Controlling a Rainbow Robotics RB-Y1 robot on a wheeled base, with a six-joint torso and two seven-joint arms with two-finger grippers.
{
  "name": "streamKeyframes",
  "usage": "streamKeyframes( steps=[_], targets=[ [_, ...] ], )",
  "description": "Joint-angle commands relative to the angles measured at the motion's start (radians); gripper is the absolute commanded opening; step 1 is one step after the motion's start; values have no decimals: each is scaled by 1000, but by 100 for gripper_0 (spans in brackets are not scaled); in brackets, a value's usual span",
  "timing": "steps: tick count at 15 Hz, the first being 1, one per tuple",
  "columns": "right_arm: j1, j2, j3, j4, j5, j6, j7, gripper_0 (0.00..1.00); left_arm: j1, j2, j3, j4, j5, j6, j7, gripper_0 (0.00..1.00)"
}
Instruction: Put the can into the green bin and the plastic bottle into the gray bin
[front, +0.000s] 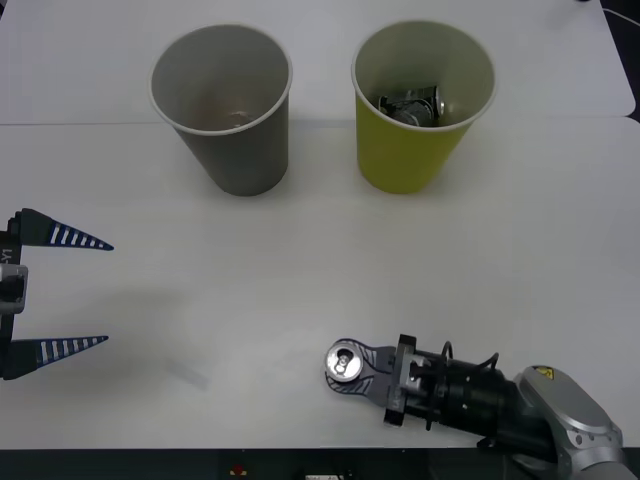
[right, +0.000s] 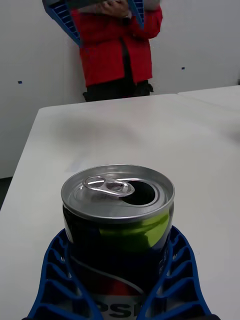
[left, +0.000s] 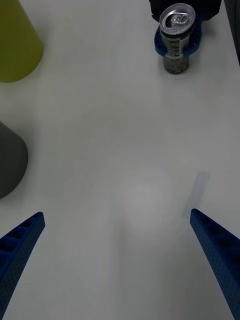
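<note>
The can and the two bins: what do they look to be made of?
The can looks like thin metal: a bright brushed silver top with pull tab, glossy printed black wall. The right tool is shut around it. The green bin and gray bin look like matte plastic tubs, judging by their pale rolled rims, though coated card cannot be excluded.

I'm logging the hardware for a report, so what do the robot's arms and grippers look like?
Both grippers have blue ribbed wedge-shaped fingers: left gripper, right gripper. The right arm is silver-gray with a yellow warning sticker, a black wrist section and black cables.
</note>
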Motion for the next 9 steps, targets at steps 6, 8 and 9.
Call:
streamKeyframes(
  steps=[6, 8, 9],
  targets=[
    [55, -115, -92, -288, 159, 25, -370, 0, 0, 0, 0, 0, 0, 0, 0, 100],
    [92, -119, -156, -392, 245, 25, -483, 0, 0, 0, 0, 0, 0, 0, 0, 100],
    [112, -118, -179, -443, 285, 24, -538, 0, 0, 0, 0, 0, 0, 0, 0, 100]
  ],
)
